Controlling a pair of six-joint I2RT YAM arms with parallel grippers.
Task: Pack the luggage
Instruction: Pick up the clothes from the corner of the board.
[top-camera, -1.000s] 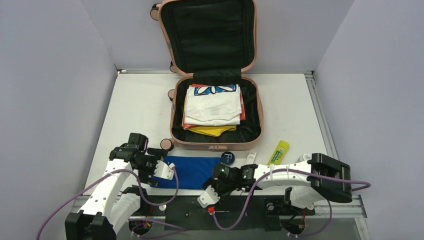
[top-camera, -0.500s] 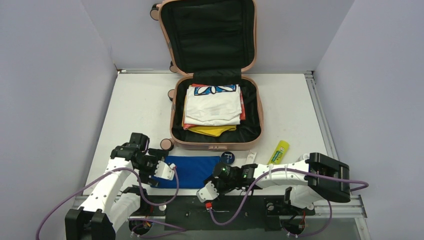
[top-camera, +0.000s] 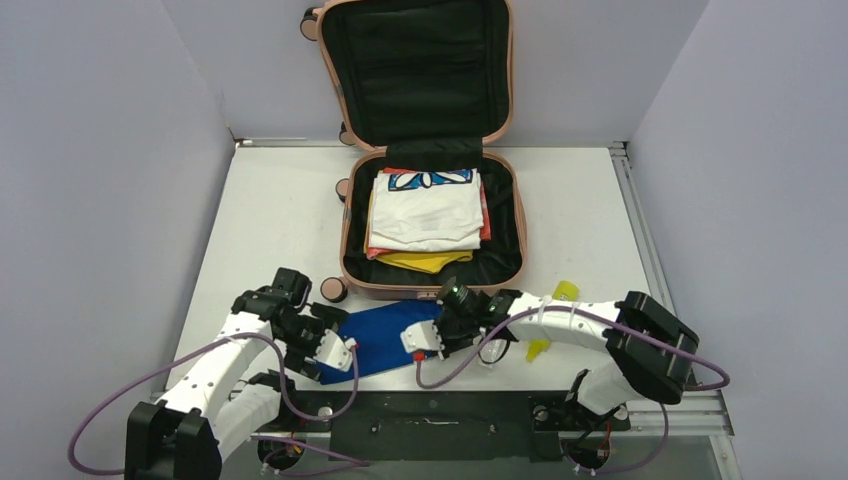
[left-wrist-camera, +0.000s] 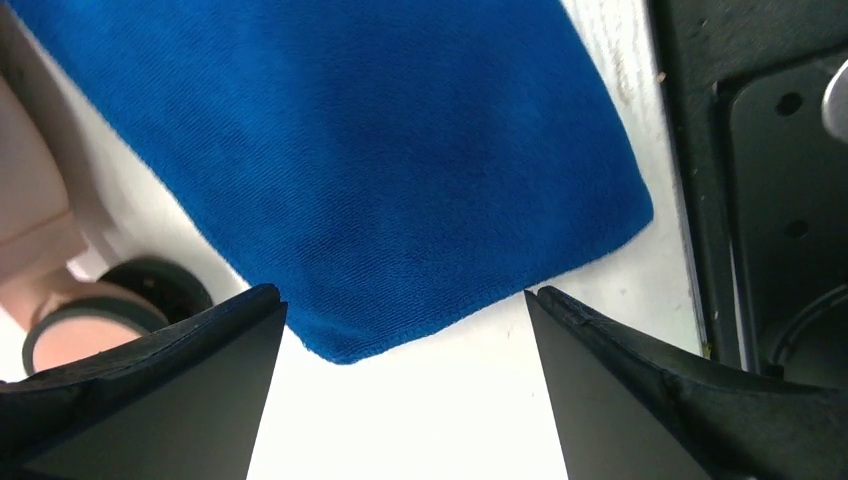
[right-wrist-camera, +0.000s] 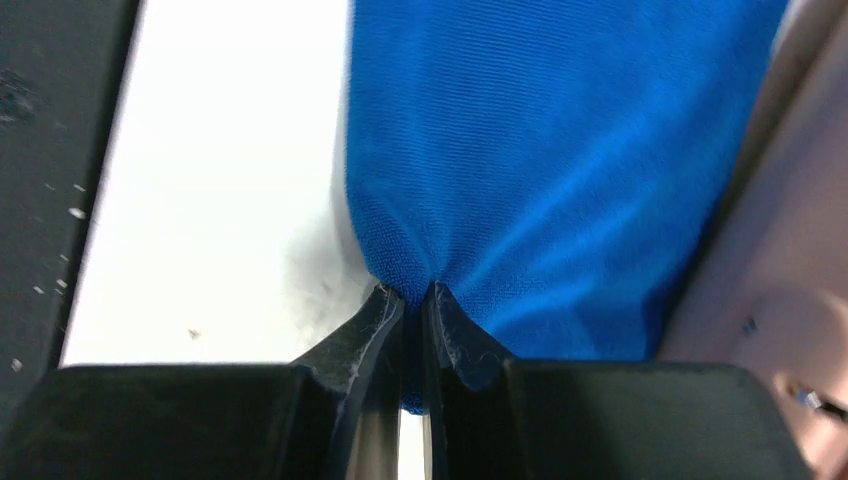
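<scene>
White tabletop (top-camera: 270, 220), lilac-grey walls on three sides. Right arm lies low, stretched leftward along the near edge. Right gripper (top-camera: 424, 337) is pinched tight on the right edge of the blue knit cloth (top-camera: 385, 338), fabric bunched between the tips. Left arm is bent at the elbow, left gripper (top-camera: 335, 352) spread wide, straddling the cloth's far-left corner, not gripping. Peach-pink hard-shell suitcase (top-camera: 396, 290) sits far centre, open: base flat, lid upright against the back wall, long axis left-to-right, wheels to the left, folded clothes (top-camera: 425, 215) inside.
</scene>
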